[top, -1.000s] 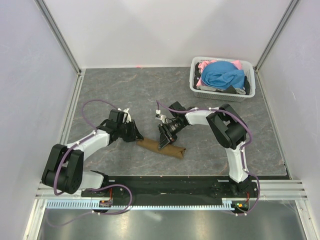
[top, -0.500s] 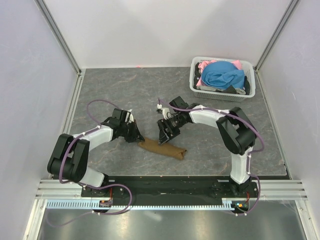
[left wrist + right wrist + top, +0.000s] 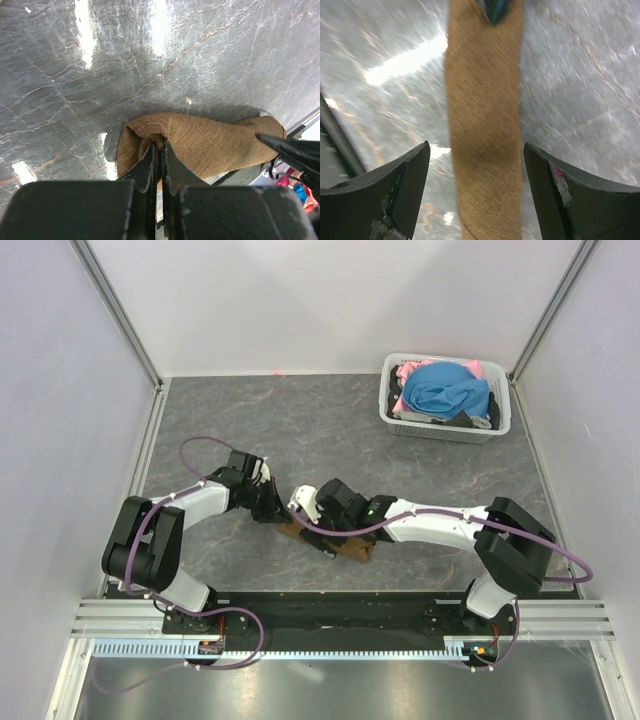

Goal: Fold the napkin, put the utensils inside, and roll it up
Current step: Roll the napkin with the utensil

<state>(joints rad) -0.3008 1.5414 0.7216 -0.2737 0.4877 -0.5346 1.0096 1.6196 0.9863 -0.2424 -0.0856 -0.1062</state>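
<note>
The brown napkin (image 3: 356, 548) lies rolled into a tube on the table, near the front middle. My left gripper (image 3: 272, 512) is at the roll's left end. In the left wrist view its fingertips (image 3: 150, 152) are shut on a small fold of the napkin (image 3: 210, 145) at that end. My right gripper (image 3: 333, 538) hangs low over the roll's middle. In the right wrist view it (image 3: 476, 145) stands open astride the napkin (image 3: 482, 125), a gap on each side. The utensils are hidden.
A white basket (image 3: 400, 422) with blue and pink clothes (image 3: 445, 390) stands at the back right. White walls enclose the grey marbled table (image 3: 250, 420). The black base rail (image 3: 330, 605) runs just in front of the roll.
My right arm has swung forward over the roll, its jaws spreading wider. My left gripper has closed at the roll's left end.
</note>
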